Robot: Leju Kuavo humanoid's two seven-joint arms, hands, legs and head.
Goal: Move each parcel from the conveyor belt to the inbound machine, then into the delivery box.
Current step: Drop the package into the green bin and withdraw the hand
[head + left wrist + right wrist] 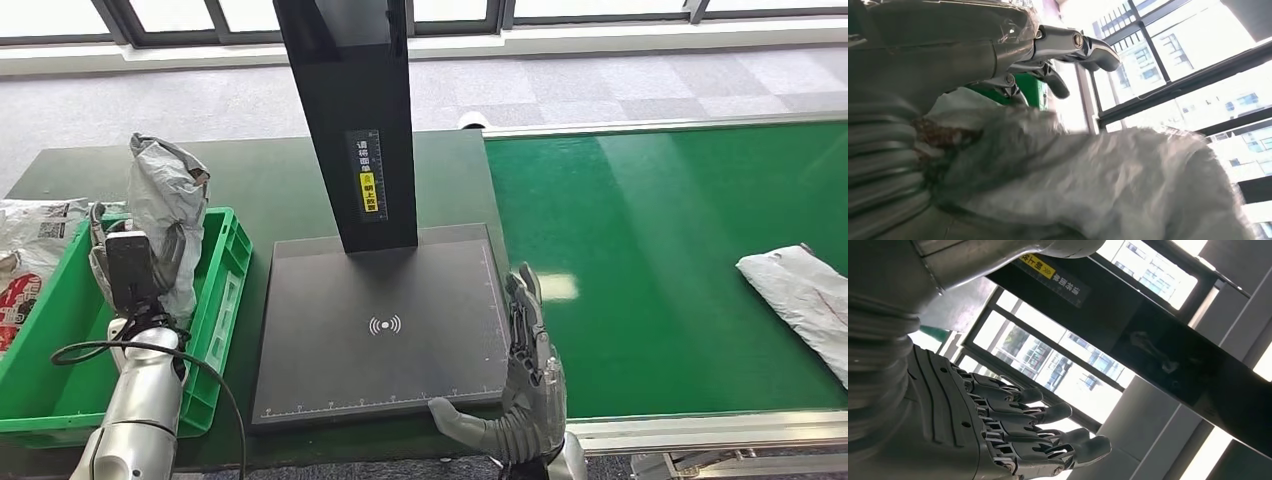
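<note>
A crumpled grey parcel (165,200) hangs upright over the right side of the green delivery box (228,285), and my left hand (103,248) is letting go of its lower part. In the left wrist view the grey parcel (1108,185) lies against the palm under the fingers (1073,45). My right hand (525,370) is open with fingers straight, at the front right corner of the inbound machine's black platform (330,350). The right wrist view shows that right hand (998,435) holding nothing. A white parcel (805,300) lies on the green conveyor belt (660,250) at the far right.
The machine's black pillar (350,120) rises from the back of the platform. Other parcels (25,255) lie to the left of the delivery box. A metal rail (700,430) edges the belt's front side.
</note>
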